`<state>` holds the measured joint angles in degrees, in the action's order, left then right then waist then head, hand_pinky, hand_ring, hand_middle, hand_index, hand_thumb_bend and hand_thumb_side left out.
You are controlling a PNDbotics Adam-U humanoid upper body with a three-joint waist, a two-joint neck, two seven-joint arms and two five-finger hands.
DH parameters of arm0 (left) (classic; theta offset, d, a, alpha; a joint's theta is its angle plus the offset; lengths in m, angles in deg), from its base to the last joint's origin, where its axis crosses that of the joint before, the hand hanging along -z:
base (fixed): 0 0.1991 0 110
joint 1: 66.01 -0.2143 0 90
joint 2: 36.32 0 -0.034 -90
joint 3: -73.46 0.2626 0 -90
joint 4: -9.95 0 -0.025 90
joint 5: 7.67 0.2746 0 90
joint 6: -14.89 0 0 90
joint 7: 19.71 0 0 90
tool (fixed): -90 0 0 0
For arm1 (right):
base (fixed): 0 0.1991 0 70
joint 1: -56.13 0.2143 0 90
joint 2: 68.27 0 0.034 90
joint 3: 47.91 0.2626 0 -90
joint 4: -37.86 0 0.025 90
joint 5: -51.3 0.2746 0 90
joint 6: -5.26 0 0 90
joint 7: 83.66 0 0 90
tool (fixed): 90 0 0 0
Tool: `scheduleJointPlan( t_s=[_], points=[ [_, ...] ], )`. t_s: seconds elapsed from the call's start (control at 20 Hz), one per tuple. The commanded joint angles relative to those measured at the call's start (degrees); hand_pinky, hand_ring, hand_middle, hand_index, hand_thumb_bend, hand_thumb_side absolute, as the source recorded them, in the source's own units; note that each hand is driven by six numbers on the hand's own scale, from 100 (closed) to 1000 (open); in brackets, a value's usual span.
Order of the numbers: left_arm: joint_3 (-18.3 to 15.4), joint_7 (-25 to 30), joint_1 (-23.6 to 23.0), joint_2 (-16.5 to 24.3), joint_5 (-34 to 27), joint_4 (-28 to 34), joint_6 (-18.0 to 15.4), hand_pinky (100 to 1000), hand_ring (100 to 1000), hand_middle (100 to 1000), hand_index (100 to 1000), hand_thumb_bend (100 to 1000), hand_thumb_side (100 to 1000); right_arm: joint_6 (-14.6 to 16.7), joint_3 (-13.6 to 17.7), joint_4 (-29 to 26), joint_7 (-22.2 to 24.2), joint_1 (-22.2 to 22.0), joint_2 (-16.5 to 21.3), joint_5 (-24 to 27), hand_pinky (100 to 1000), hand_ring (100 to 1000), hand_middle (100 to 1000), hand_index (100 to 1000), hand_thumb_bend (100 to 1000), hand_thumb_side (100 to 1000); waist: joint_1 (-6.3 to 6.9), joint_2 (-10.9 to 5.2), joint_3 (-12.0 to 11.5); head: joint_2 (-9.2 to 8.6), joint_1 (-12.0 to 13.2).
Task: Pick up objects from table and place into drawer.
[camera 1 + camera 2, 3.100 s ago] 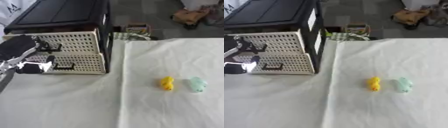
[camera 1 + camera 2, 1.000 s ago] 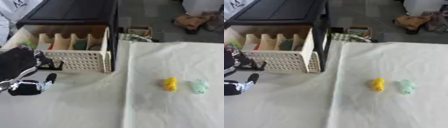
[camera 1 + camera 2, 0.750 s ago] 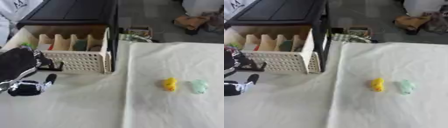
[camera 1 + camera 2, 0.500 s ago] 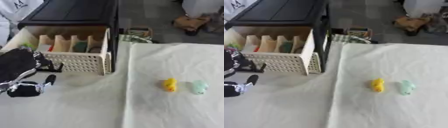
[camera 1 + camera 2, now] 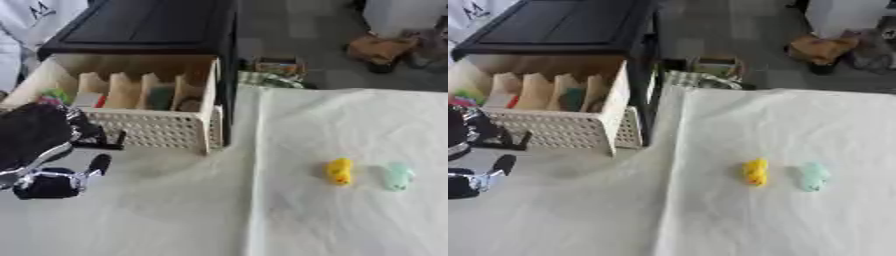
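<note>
A cream perforated plastic drawer [image 5: 149, 131] stands pulled out of a black cabinet [image 5: 149, 27] at the far left of the white cloth-covered table [image 5: 350, 220]. Upright dividers split the drawer into compartments, and small items, among them something green and something red, lie inside at its left end. The robot's black and silver left hand [image 5: 48, 172] sits at the left edge, just near of the drawer's front and its dark handle [image 5: 101, 145]; its fingers are relaxed and hold nothing. A small yellow soft toy [image 5: 339, 171] lies on the cloth to the right, well apart from the drawer, with a pale mint-green soft toy [image 5: 398, 176] just beside it on its right. The right hand is out of sight.
</note>
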<state>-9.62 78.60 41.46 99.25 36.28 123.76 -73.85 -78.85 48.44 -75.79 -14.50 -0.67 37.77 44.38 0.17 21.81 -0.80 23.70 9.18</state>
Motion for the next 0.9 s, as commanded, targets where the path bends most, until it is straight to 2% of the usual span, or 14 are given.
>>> scheduleJointPlan(
  t_s=[0.05,0.4,0.5,0.6,0.65,0.7,0.8,0.9],
  points=[
    [-0.59,-0.49,-0.37,2.67,0.37,0.79,-0.36,100,100,100,598,105,408,-0.15,0.86,-0.94,-0.31,0.33,1.00,0.39,815,745,456,817,399,1000,-0.01,-1.49,-0.17,0.42,-0.22],
    [-0.46,-1.04,-1.31,2.66,0.43,0.79,-1.00,100,100,100,609,105,408,-0.45,0.94,-0.94,-0.37,0.36,0.90,0.52,815,745,458,817,398,1000,-0.03,-1.87,-0.30,0.49,-0.41],
    [-0.42,-1.08,-1.37,2.58,0.14,0.79,-0.98,100,100,100,747,105,408,-0.53,0.92,-0.94,-0.32,0.38,0.85,0.54,815,745,458,816,397,1000,-0.03,-1.95,-0.31,0.47,-0.43],
    [-0.24,-0.83,-1.52,2.42,-0.79,0.79,-1.05,100,100,100,821,105,408,-0.59,0.95,-0.94,-0.35,0.39,0.81,0.55,815,745,458,816,396,1000,-0.04,-2.01,-0.30,0.44,-0.40],
    [-0.17,-0.67,-1.57,2.31,-1.53,0.79,-1.15,100,100,100,898,105,408,-0.62,0.96,-0.94,-0.39,0.35,0.80,0.55,815,745,458,816,397,1000,-0.06,-2.04,-0.29,0.45,-0.40],
    [-0.14,-0.52,-1.60,2.24,-2.36,0.79,-1.26,100,100,100,907,105,408,-0.65,0.98,-0.94,-0.42,0.30,0.79,0.55,815,745,458,816,397,1000,-0.07,-2.07,-0.28,0.47,-0.40],
    [-0.13,-0.10,-1.70,2.16,-4.21,0.79,-1.54,100,100,100,980,105,408,-0.70,1.03,-0.94,-0.49,0.24,0.75,0.55,814,745,458,816,396,1000,-0.10,-2.12,-0.29,0.48,-0.35],
    [-0.33,0.37,-1.72,2.22,-5.89,0.79,-1.90,100,100,100,989,105,408,-0.74,1.04,-0.94,-0.53,0.17,0.74,0.55,814,744,458,816,396,1000,-0.12,-2.18,-0.31,0.51,-0.36]
  ],
)
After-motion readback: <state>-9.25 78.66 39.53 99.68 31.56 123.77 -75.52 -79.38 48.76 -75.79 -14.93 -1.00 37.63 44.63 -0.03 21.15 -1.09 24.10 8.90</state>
